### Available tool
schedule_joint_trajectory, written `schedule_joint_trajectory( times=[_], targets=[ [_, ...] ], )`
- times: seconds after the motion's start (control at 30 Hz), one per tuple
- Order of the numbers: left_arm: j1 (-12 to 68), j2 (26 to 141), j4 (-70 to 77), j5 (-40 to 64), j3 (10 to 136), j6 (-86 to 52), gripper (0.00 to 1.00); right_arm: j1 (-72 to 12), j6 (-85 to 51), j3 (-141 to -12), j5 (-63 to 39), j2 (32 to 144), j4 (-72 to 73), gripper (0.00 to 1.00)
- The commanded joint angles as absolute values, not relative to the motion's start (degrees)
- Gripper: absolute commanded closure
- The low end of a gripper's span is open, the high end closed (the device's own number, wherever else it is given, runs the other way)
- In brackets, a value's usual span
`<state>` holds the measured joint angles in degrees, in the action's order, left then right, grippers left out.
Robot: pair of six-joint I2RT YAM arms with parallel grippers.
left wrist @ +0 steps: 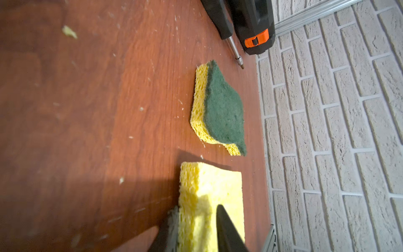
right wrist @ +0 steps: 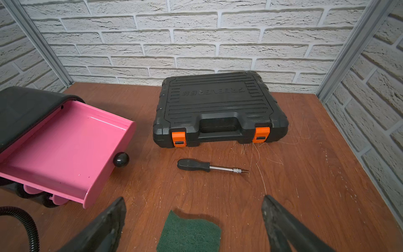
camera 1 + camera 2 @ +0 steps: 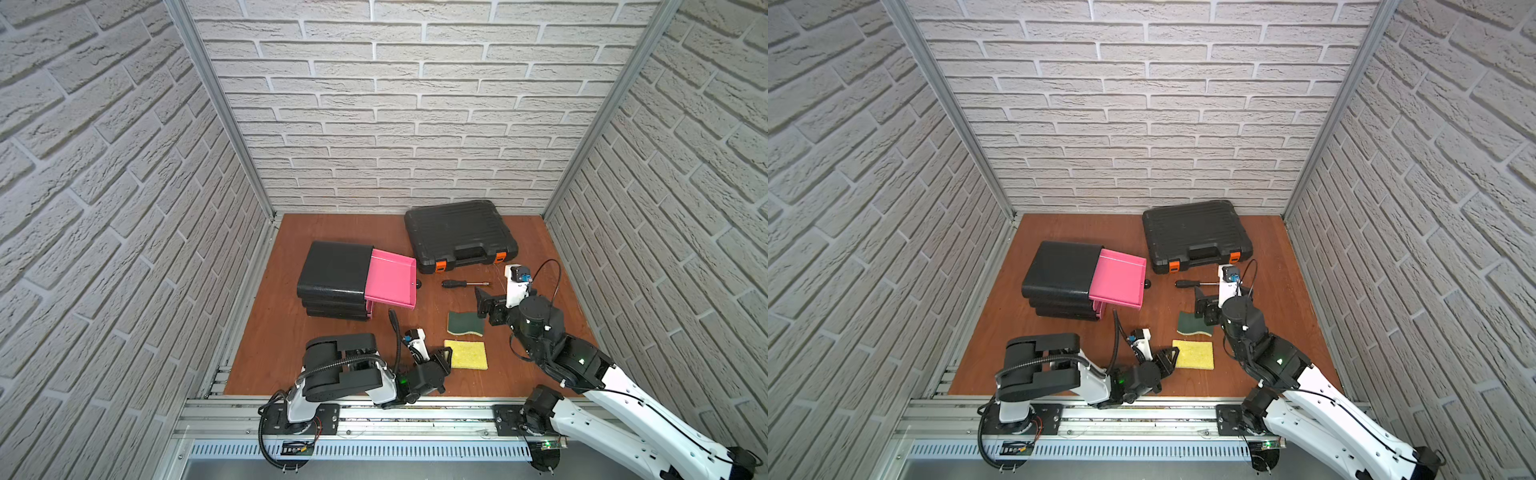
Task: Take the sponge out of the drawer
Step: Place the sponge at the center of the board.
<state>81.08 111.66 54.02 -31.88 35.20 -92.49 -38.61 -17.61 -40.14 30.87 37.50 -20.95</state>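
Observation:
The pink drawer (image 3: 390, 278) (image 3: 1119, 278) (image 2: 65, 148) stands pulled out of its black cabinet (image 3: 334, 270), with nothing in it. A yellow sponge (image 3: 467, 354) (image 3: 1195, 354) (image 1: 213, 185) lies flat on the table. My left gripper (image 3: 446, 357) (image 3: 1173, 355) (image 1: 196, 207) is open, its fingers either side of that sponge's near edge. A green-topped sponge (image 3: 465, 324) (image 3: 1192, 325) (image 1: 222, 109) (image 2: 189, 233) lies just beyond the yellow one. Over its far edge my right gripper (image 3: 484, 309) (image 3: 1202, 309) (image 2: 194, 199) hangs wide open, holding nothing.
A closed black tool case (image 3: 459, 232) (image 2: 218, 109) with orange latches sits at the back. A black-handled screwdriver (image 3: 463, 284) (image 2: 209, 167) lies between the case and the sponges. Brick walls close in the table on three sides.

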Motion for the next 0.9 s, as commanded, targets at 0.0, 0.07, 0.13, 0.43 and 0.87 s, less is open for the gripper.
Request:
schedule_joint_trajectory(
  times=[0.0, 0.07, 0.13, 0.43, 0.87],
  targets=[
    [81.32, 109.83, 47.82, -32.21, 36.29, -93.64, 0.60, -38.02, -17.93, -39.28, 31.55, 36.99, -20.57, 0.04],
    [81.42, 109.14, 45.63, -32.19, 36.83, -93.71, 0.56, -37.73, -17.85, -39.31, 31.71, 37.28, -20.57, 0.04],
    [81.51, 108.68, 44.34, -32.22, 37.31, -93.69, 0.54, -37.53, -17.85, -39.22, 31.82, 37.44, -20.57, 0.04],
    [81.55, 108.94, 43.25, -31.69, 38.36, -93.14, 0.41, -36.87, -18.01, -39.00, 31.47, 37.71, -20.56, 0.04],
    [81.46, 107.30, 38.87, -31.36, 39.64, -92.34, 0.25, -36.30, -18.08, -38.85, 31.14, 38.01, -20.83, 0.04]
  ],
)
